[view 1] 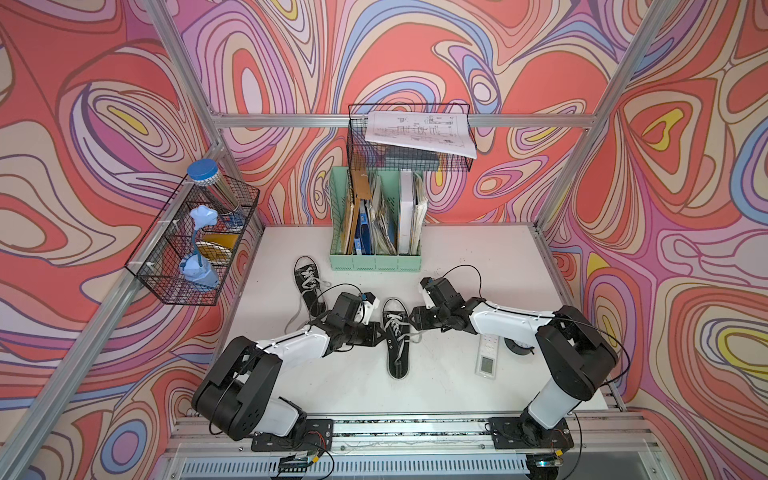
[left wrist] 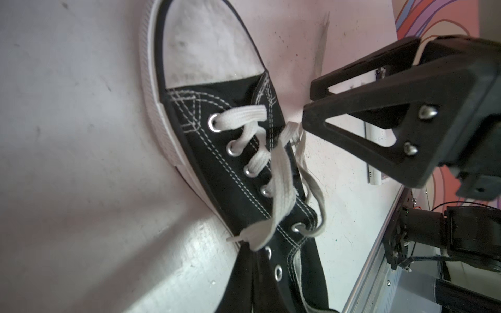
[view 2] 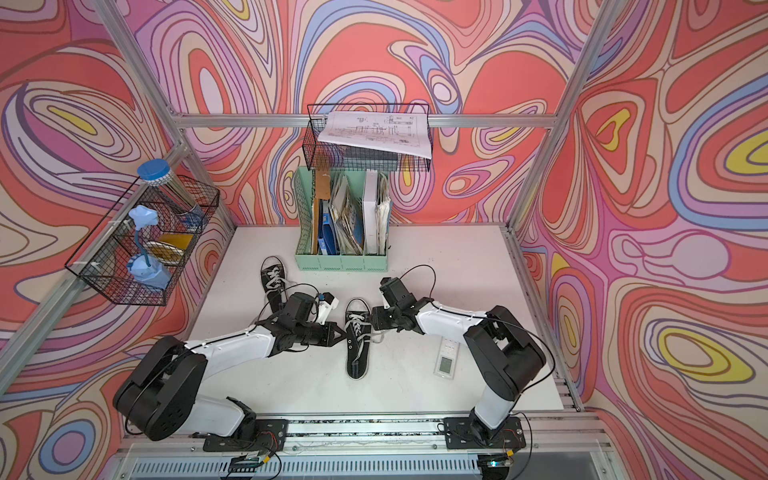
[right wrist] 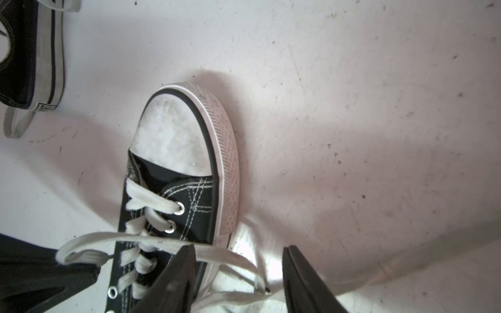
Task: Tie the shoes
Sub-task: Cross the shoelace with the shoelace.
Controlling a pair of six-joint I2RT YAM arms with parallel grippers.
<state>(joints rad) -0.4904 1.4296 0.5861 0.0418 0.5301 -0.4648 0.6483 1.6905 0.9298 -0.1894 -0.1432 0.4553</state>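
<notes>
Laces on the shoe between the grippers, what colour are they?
White laces, clearest in the left wrist view.

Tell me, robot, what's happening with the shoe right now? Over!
Left gripper shut on white flat lace. Right gripper open astride that lace, beside the black canvas sneaker. No bow tied. Other sneaker lies apart.
</notes>
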